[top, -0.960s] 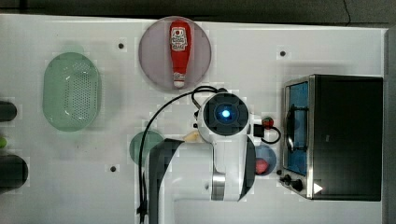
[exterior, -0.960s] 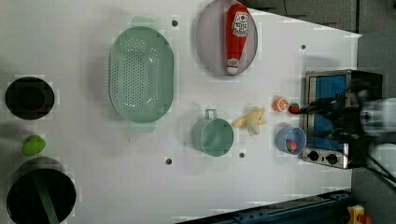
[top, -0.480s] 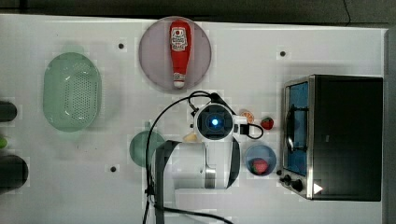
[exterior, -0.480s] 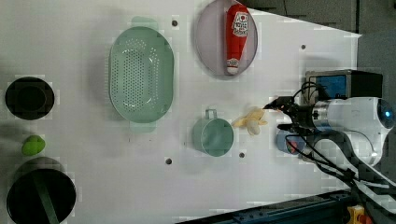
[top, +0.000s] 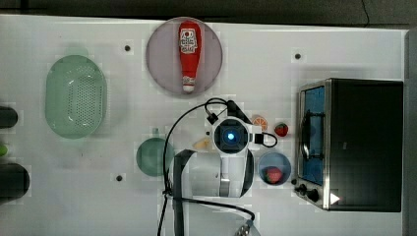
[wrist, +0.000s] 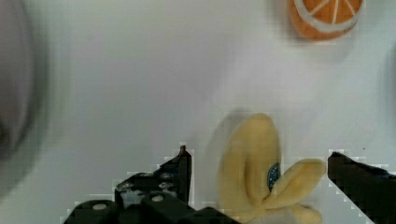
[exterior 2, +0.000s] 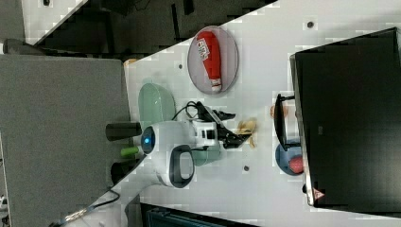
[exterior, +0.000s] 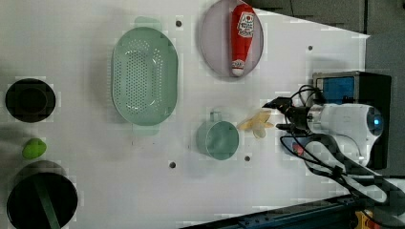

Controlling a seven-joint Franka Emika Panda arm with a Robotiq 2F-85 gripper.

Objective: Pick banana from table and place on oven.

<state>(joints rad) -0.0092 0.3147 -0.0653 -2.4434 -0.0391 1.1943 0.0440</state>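
Observation:
The pale yellow banana point(wrist: 254, 154) lies on the white table point(top: 305, 34), between the green cup point(exterior: 218, 139) and the orange slice point(top: 259, 123). In the top view my wrist covers most of it; only a tip of the banana point(top: 201, 143) sticks out. My gripper point(wrist: 258, 161) is open, with one black finger on each side of the banana and a gap to both. In the left view the gripper point(exterior: 279, 114) sits just right of the banana point(exterior: 257, 124). The oven point(top: 351, 142) stands at the top view's right with its black top bare.
A strawberry point(top: 281, 129) and a blue bowl point(top: 274, 167) holding a red fruit lie between me and the oven. A ketchup bottle point(top: 187, 54) rests on a grey plate. A green colander point(top: 75, 102) and dark containers point(exterior: 29, 99) are farther off.
The arm has swung away from the oven front toward the top view's left. It has brought the open gripper over the banana. The banana has not moved.

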